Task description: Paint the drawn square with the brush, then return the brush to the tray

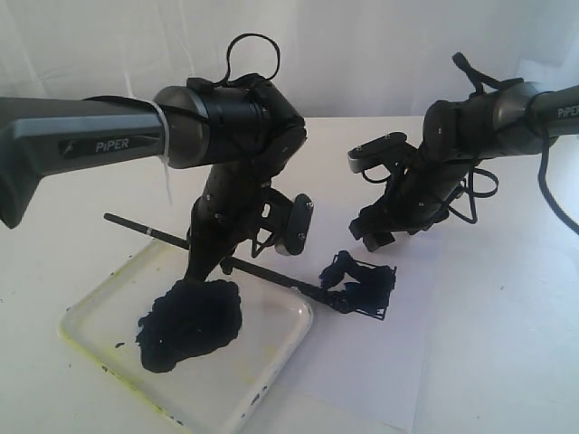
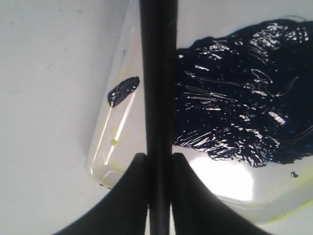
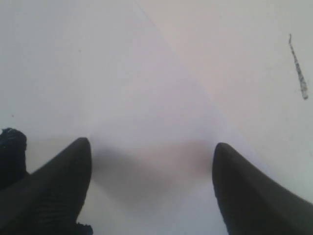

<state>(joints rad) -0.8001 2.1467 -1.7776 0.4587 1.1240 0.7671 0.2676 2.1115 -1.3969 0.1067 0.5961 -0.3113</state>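
Item: brush (image 1: 271, 274) held in left gripper (image 2: 157, 159), over tray (image 2: 103, 147)
Jaws closed tight on the shaft above the tray's rim; tip at the daubed drawn square (image 1: 362, 285). Right gripper (image 3: 151, 147): jaws wide apart above white paper (image 3: 98, 88).

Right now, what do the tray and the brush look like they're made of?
The tray: glossy white, likely plastic or glazed ceramic, since light glares off its floor. The brush: thin, dull black stick, perhaps plastic or painted wood; unclear which.
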